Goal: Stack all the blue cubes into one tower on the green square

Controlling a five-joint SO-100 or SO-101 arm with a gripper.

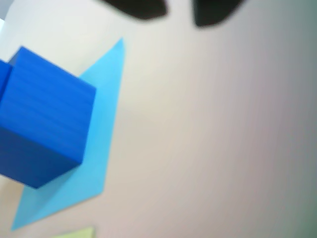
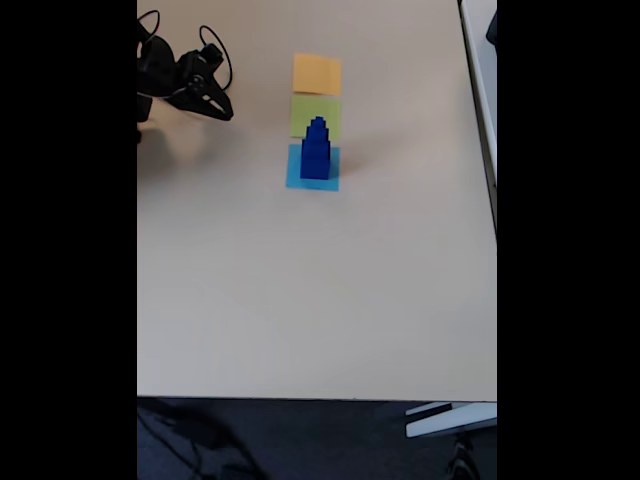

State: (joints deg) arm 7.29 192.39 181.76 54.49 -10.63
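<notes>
The blue cubes stand piled as a stepped tower (image 2: 315, 152), largest at the bottom, on the light-blue square (image 2: 327, 180), not on the green square (image 2: 301, 115) just behind it. The wrist view shows the tower's big bottom cube (image 1: 44, 124) on the light-blue square (image 1: 101, 144), with a corner of the green square (image 1: 79, 233) at the bottom edge. My gripper (image 2: 225, 112) hovers to the left of the tower, well apart from it. Its two dark fingertips (image 1: 141, 7) show at the top of the wrist view, spread apart with nothing between them.
An orange square (image 2: 317, 73) lies beyond the green one. The beige table (image 2: 300, 300) is bare in front and to the right of the tower. The arm's body and cables (image 2: 165, 70) sit at the far left corner.
</notes>
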